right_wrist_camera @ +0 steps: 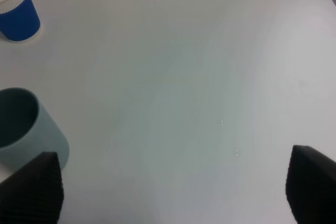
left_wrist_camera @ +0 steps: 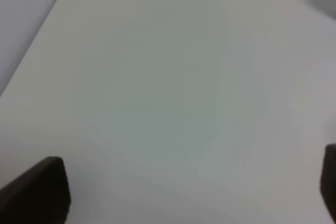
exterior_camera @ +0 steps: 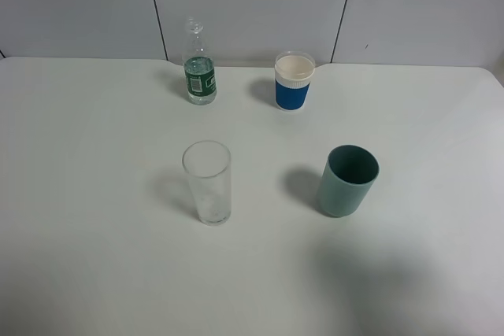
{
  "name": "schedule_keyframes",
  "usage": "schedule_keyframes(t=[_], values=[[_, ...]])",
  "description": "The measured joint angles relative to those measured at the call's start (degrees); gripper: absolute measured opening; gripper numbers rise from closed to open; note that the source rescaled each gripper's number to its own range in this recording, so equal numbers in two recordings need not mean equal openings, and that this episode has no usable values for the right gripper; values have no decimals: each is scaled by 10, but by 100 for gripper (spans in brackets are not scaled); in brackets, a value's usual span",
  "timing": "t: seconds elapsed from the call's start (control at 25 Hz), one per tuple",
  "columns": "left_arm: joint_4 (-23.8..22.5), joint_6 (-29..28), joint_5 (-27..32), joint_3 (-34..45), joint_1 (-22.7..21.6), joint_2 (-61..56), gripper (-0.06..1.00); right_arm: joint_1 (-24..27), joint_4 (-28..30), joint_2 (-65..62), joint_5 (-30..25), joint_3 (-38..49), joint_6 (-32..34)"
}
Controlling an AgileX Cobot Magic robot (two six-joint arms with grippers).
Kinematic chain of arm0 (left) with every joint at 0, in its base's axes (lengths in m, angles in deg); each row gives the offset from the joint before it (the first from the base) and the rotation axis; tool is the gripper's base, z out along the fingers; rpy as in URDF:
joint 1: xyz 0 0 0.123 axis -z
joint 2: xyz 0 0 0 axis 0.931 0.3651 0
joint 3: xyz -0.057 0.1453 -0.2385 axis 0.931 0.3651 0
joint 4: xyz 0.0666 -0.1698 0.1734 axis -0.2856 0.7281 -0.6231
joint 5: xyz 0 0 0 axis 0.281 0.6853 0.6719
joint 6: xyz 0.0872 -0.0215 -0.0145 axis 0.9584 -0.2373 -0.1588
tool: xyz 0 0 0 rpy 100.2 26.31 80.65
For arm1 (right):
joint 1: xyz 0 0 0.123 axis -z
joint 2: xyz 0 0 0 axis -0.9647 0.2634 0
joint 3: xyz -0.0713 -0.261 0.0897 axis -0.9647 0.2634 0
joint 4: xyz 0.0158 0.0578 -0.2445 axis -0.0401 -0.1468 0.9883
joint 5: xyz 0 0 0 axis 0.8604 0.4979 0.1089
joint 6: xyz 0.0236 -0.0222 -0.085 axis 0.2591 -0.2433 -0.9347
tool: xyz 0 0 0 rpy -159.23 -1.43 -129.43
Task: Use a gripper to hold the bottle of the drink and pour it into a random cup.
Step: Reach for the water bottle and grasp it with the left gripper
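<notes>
The bottle of the drink (exterior_camera: pixel 199 76) is small and clear with a green-and-white label. It stands upright at the back of the white table (exterior_camera: pixel 94 194), left of centre. The cup (exterior_camera: pixel 208 182), a tall clear glass, stands upright in front of the bottle near the middle. Neither gripper shows in the exterior high view. In the left wrist view my left gripper (left_wrist_camera: pixel 184 190) is open over bare table, its black fingertips far apart. My right gripper (right_wrist_camera: pixel 173 187) is also open with nothing between its fingers. Bottle and glass are out of both wrist views.
A blue cup with a white rim (exterior_camera: pixel 294 81) (right_wrist_camera: pixel 18 14) stands at the back, right of the bottle. A teal opaque cup (exterior_camera: pixel 347 180) (right_wrist_camera: pixel 26 127) stands right of the glass, close beside one right fingertip (right_wrist_camera: pixel 34 187). A grey panelled wall (exterior_camera: pixel 252 5) runs behind the table.
</notes>
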Motion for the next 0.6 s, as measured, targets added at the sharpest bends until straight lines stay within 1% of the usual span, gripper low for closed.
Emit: schedule_keyframes(t=[0.6], values=[[0, 0, 0, 0, 0, 0, 100, 0, 0, 0, 0, 0, 0]])
